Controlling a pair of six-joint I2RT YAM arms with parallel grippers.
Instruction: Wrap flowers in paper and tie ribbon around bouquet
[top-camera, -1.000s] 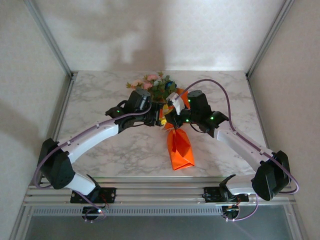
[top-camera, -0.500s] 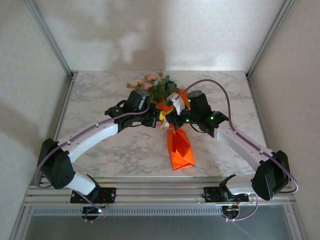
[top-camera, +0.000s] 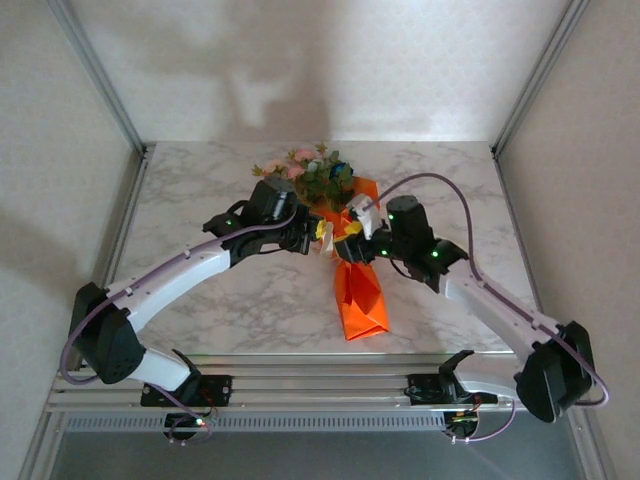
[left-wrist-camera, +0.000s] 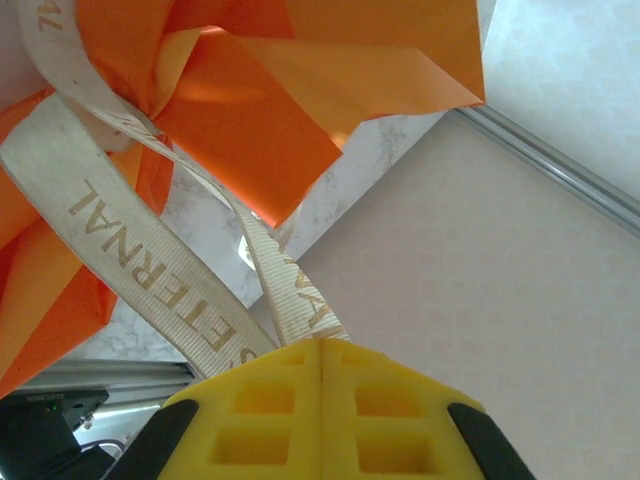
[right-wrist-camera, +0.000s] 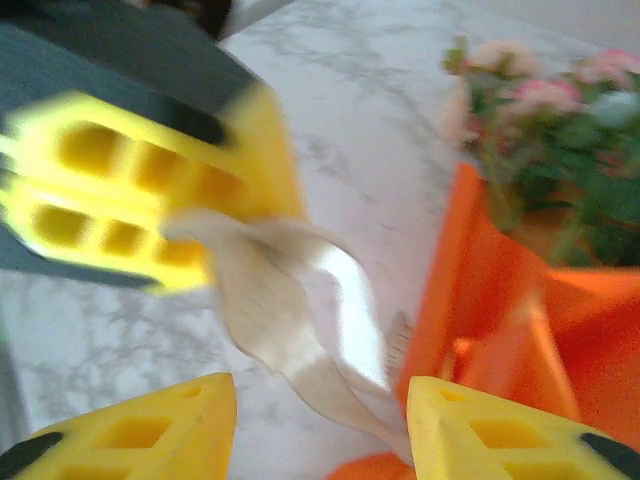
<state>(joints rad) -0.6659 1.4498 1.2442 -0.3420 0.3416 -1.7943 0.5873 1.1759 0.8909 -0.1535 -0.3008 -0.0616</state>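
The bouquet lies on the marble table, its orange paper (top-camera: 361, 297) cone pointing toward me and the flowers (top-camera: 312, 168) at the far end. A cream ribbon (left-wrist-camera: 150, 265) printed with gold letters loops round the cone's waist. My left gripper (left-wrist-camera: 322, 345) is shut on one ribbon end, just left of the cone (top-camera: 318, 236). My right gripper (right-wrist-camera: 318, 400) stands open beside the cone's right, with the ribbon (right-wrist-camera: 290, 320) running between its yellow fingers (right-wrist-camera: 505, 425) and touching neither. The paper (right-wrist-camera: 500, 300) and the pink flowers (right-wrist-camera: 545, 120) show at the right of that view.
The marble tabletop (top-camera: 200, 190) is bounded by aluminium rails (top-camera: 120, 230) at left and right and a frame at the near edge. Pale walls close in all round. The left gripper's yellow fingers (right-wrist-camera: 140, 190) appear blurred in the right wrist view.
My right gripper has drawn back to the right and opened, letting go of the ribbon. The left gripper has shifted slightly left and closed on its ribbon end.
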